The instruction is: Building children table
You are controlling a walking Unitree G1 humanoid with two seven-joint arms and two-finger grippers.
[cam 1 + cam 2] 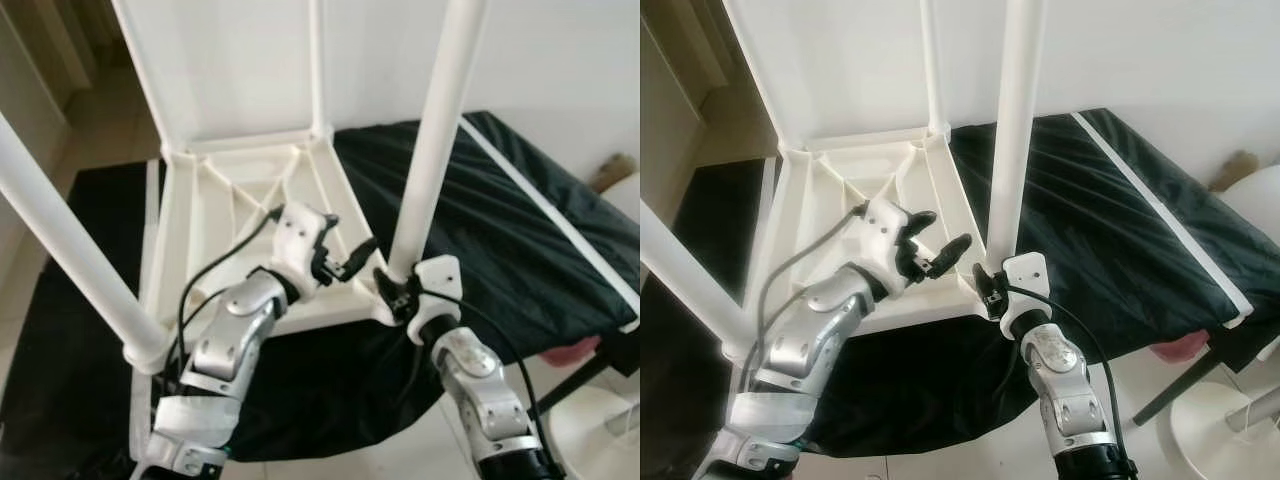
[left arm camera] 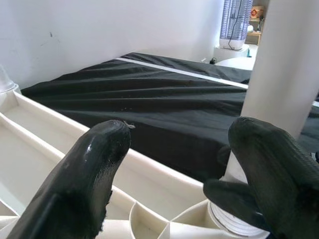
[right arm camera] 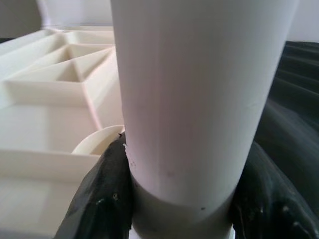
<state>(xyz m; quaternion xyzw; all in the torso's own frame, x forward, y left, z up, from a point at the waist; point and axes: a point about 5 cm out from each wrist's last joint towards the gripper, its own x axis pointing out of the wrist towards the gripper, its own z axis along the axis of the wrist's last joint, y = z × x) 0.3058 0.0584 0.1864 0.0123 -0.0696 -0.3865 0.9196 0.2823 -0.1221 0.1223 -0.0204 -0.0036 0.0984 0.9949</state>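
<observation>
From the head views, the white table (image 1: 250, 240) lay upside down on a black sheet (image 1: 520, 230), legs pointing up. The right gripper (image 1: 400, 290) was clamped on the near-corner leg (image 1: 435, 130) at its base, probably to seat it in its socket. In the left wrist view, the left gripper (image 2: 174, 184) hovered beside that corner, jaws apart. The right wrist view showed black fingers (image 3: 102, 199) hugging the upright leg.

A white table top (image 1: 215, 215) lies upside down on a black cloth (image 1: 500, 230). The right gripper (image 1: 392, 285) squeezes a white leg (image 1: 435, 140) at its near corner. The left gripper (image 1: 345, 262) hangs spread apart beside it.
</observation>
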